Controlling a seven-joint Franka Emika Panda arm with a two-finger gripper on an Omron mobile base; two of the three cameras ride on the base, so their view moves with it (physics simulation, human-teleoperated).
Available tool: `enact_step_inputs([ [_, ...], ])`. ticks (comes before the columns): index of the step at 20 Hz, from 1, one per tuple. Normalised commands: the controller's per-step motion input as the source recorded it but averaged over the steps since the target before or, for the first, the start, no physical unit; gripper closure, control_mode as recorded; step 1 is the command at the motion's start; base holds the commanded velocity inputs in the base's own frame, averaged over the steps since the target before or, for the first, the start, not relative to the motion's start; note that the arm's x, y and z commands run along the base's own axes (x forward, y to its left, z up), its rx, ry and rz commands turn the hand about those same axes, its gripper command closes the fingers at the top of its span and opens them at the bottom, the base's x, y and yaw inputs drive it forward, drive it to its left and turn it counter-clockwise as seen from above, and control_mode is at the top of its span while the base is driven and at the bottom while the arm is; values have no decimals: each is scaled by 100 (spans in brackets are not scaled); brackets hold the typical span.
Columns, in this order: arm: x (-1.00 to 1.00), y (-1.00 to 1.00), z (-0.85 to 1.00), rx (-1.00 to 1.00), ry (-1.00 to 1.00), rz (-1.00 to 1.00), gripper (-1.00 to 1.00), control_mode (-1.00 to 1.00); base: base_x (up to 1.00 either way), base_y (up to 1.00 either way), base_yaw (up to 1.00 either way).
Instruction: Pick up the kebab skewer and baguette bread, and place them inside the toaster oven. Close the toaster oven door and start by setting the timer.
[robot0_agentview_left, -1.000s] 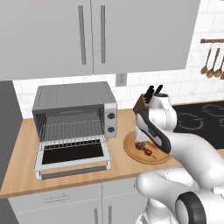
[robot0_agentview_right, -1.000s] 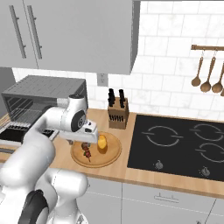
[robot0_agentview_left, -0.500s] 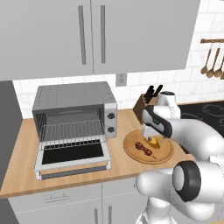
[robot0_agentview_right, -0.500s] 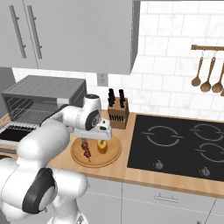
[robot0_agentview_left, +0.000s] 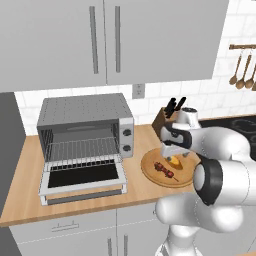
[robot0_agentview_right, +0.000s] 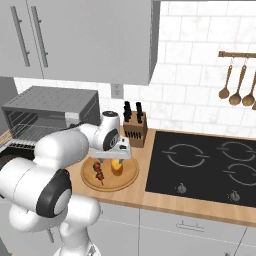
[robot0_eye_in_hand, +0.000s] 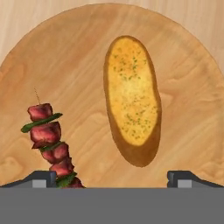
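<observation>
You have the two-finger gripper (robot0_eye_in_hand: 112, 177), jaws wide apart, seemingly just above the golden-yellow oblong baguette bread (robot0_eye_in_hand: 131, 98) on the round wooden plate (robot0_eye_in_hand: 183, 87).

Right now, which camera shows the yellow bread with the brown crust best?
The hand view: the oblong golden-yellow bread with brown crust lies big and unblocked on the round wooden plate. In the left base view the bread peeks out small beneath the gripper; in the right base view it is a tiny yellow piece.
</observation>
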Motion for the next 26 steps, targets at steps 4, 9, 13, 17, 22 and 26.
enact_step_inputs([
  [4,32,-3,-29,0,-4,2,-100,-100,0,0,0],
  [9,20,-6,-27,0,0,0,-100,-100,0,0,0],
  [13,24,-14,-3,0,0,0,-100,-100,0,0,0],
  [17,5,-5,-11,0,0,0,-100,-100,0,0,0],
  [22,0,0,-8,0,0,0,-100,-100,0,0,0],
  [26,0,5,-2,0,0,0,-100,-100,0,0,0],
])
